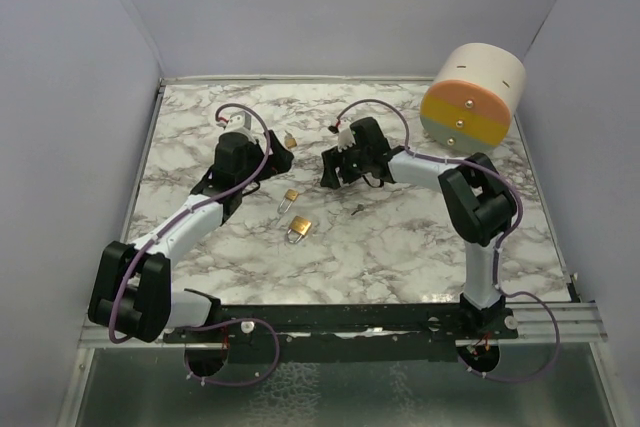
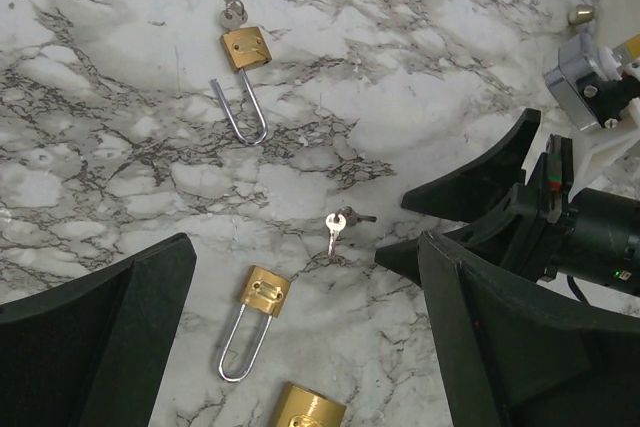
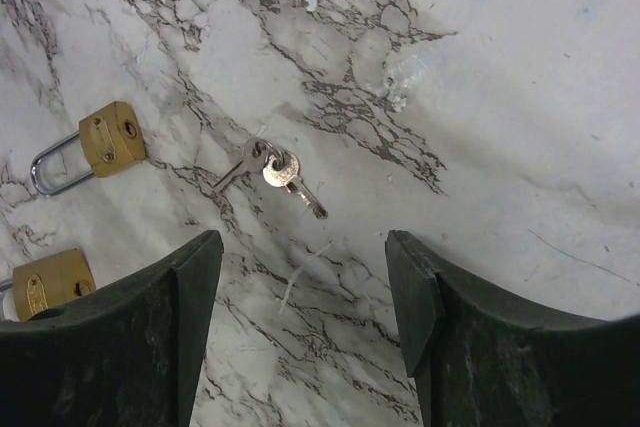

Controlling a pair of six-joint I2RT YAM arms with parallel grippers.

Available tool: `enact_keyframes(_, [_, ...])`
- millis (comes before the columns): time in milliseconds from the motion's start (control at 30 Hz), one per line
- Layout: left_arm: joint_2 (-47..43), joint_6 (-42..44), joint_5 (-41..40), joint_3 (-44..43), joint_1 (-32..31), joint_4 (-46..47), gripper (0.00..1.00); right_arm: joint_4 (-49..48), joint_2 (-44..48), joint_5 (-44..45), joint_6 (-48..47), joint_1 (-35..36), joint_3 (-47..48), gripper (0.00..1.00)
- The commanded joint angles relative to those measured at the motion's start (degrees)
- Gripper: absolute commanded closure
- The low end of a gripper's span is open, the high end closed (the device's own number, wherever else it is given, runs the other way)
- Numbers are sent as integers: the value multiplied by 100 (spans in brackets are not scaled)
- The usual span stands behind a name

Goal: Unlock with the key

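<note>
A small bunch of keys (image 1: pixel 358 210) (image 2: pixel 338 222) (image 3: pixel 275 169) lies loose on the marble table (image 1: pixel 420 237). Two brass padlocks (image 1: pixel 290 197) (image 1: pixel 298 229) lie left of it; the smaller one (image 2: pixel 265 292) (image 3: pixel 110 137) shows its long shackle. A third padlock (image 1: pixel 289 137) (image 2: pixel 245 47) lies farther back with a key stuck in it. My right gripper (image 1: pixel 335 172) (image 3: pixel 305 277) hangs open above the table, just short of the keys, with nothing between its fingers. My left gripper (image 1: pixel 275 159) (image 2: pixel 305 242) is open wide above the padlocks and empty.
A cream cylinder with an orange and yellow face (image 1: pixel 470 97) stands at the back right corner. Grey walls close in the table on three sides. The right arm's gripper and wrist (image 2: pixel 520 197) fill the right of the left wrist view.
</note>
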State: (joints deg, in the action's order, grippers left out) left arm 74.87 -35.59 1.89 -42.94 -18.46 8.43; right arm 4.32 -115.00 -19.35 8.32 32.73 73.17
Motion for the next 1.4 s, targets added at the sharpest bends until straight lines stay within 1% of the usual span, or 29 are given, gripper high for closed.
enact_keyframes(0, [-139,-4,-73,113,9,-48,5,-322,-128,-475,-312,57,149,34])
enact_keyframes(200, [-183,-135,30,311,9,64,5,-492,-396,-576,-426,99,214,34])
enact_keyframes(433, [-184,-146,4,367,8,102,5,-468,-739,-646,-621,201,419,35])
enact_keyframes(700, [-129,-141,12,348,9,99,5,-452,-749,-488,-724,282,254,58])
enact_keyframes(767, [-106,-132,35,345,9,98,5,-413,-788,-447,-763,311,291,61])
enact_keyframes(833, [-96,-129,31,347,8,98,5,-364,-821,-425,-802,341,327,67])
enact_keyframes(1033, [-78,-132,45,347,9,83,5,-387,-858,-267,-827,361,318,72])
enact_keyframes(1200, [-79,-127,41,352,2,76,5,-377,-858,-186,-823,361,309,90])
enact_keyframes(1367, [-76,-123,97,367,8,110,5,-517,-733,-165,-764,366,184,96])
